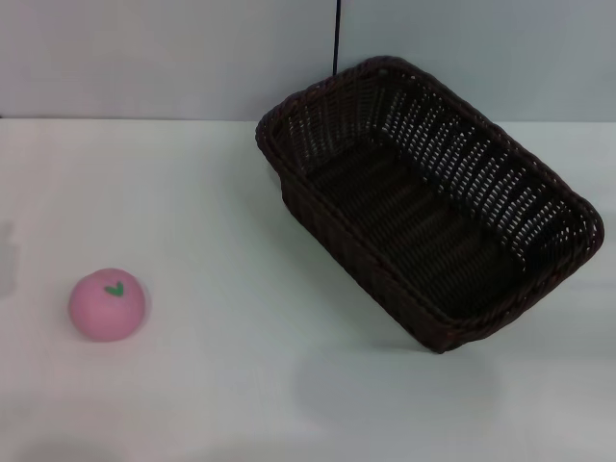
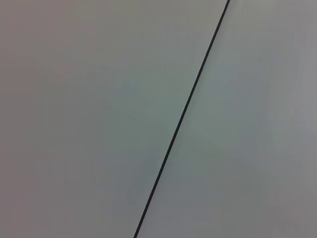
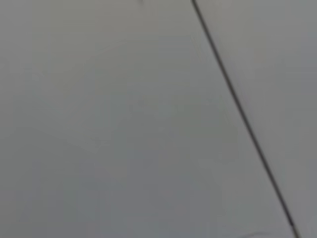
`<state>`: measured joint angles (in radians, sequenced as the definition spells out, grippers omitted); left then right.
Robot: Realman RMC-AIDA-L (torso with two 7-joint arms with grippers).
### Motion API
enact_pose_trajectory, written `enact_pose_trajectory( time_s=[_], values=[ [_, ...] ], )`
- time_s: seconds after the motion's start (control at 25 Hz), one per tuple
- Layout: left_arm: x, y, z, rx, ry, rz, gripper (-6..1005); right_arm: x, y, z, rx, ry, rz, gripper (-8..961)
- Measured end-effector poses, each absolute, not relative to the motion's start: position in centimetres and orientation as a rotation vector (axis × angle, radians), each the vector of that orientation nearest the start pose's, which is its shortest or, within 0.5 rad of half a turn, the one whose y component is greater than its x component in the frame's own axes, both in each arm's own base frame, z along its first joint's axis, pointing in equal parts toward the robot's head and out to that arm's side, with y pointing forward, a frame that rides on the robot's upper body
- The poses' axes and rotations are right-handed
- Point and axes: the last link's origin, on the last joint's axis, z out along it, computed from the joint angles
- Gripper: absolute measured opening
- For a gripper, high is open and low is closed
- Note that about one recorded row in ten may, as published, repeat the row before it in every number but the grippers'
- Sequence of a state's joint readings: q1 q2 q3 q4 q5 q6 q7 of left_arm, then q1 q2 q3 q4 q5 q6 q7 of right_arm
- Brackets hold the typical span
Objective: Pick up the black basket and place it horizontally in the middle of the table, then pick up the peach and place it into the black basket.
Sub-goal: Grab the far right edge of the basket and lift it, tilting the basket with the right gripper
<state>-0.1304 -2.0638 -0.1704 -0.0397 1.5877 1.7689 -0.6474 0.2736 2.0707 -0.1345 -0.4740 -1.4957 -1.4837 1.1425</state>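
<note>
Neither of my end effectors is in sight from the head camera, and both wrist cams just stare at a plain grey surface with a thin dark line, so I can't tell if either is apart or together. The black wicker basket sits skewed on the right of the white desk, the pink peach well apart on the left. Basket looks light and stiff; I'd pinch the braided rim on a long side. Peach will probably roll.
</note>
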Motion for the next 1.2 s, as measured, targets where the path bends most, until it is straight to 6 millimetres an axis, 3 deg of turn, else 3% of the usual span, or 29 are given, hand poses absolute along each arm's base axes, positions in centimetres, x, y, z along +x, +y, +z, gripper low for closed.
enact_pose_trajectory(
  time_s=[0.28, 0.48, 0.72, 0.92, 1.2],
  values=[
    [-37.0, 19.3, 4.7, -1.286, -0.634, -1.160, 503, 38.4, 26.4, 10.4, -1.526, 0.773, 1.063, 650],
    [-36.9, 19.5, 4.7, -1.289, -0.634, -1.168, 501, 37.6, 27.0, 11.5, -1.641, 0.806, 1.091, 672],
    [-37.0, 19.5, 4.7, -1.290, -0.635, -1.167, 498, 34.3, 28.3, 14.7, -1.961, 0.936, 1.037, 698],
    [-37.0, 19.7, 4.7, -1.291, -0.640, -1.165, 495, 30.2, 30.4, 17.3, -2.232, 1.100, 0.761, 719],
    [-36.8, 19.9, 4.6, -1.298, -0.640, -1.171, 491, 26.3, 33.1, 18.0, -2.367, 1.159, 0.533, 749]
  ],
)
